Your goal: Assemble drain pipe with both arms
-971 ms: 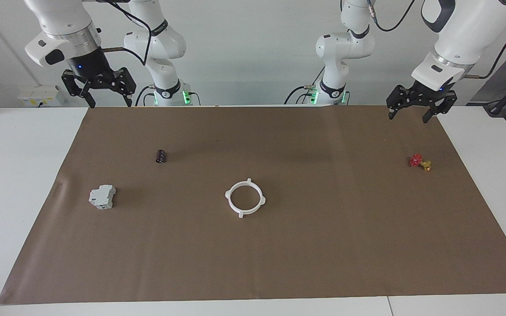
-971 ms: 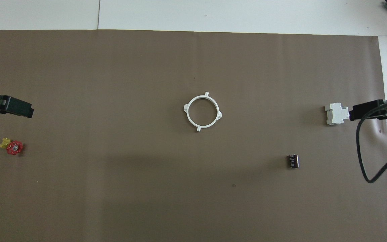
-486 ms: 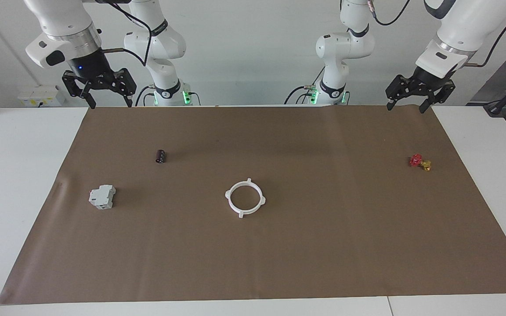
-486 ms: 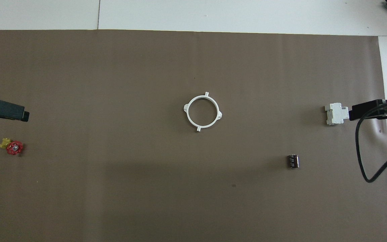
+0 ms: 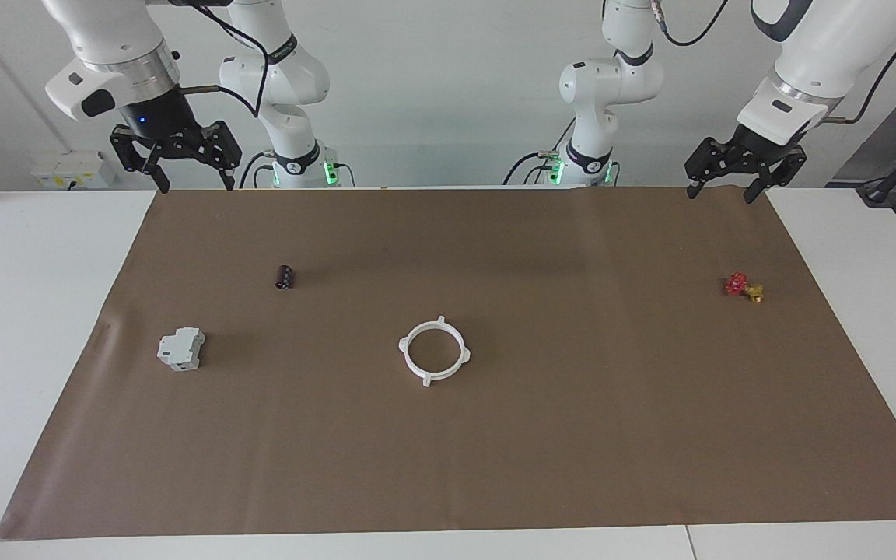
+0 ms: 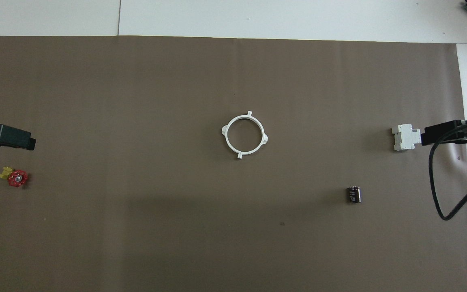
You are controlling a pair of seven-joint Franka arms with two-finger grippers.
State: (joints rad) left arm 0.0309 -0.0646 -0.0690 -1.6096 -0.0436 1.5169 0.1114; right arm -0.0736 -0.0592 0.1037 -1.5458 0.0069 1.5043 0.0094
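The drain pipe (image 5: 407, 351) lies flat on the middle of the brown mat as one closed white ring with small outer tabs, also plain in the overhead view (image 6: 226, 137). Nothing touches it. My left gripper (image 5: 719, 194) hangs open and empty over the mat's corner at the robots' end, toward the left arm's end of the table. My right gripper (image 5: 195, 185) hangs open and empty over the matching corner toward the right arm's end. In the overhead view only a dark finger of each shows at the side edges, the left's fingers (image 6: 14, 138) and the right's fingers (image 6: 440, 134).
A grey-white blocky box (image 5: 180, 349) and a small black cylinder (image 5: 285, 276) lie toward the right arm's end. A red and yellow valve piece (image 5: 742, 286) lies toward the left arm's end. The brown mat (image 5: 572, 435) covers most of the white table.
My left gripper has risen a little and drawn back toward the robots' end. The right gripper and the ring have stayed put.
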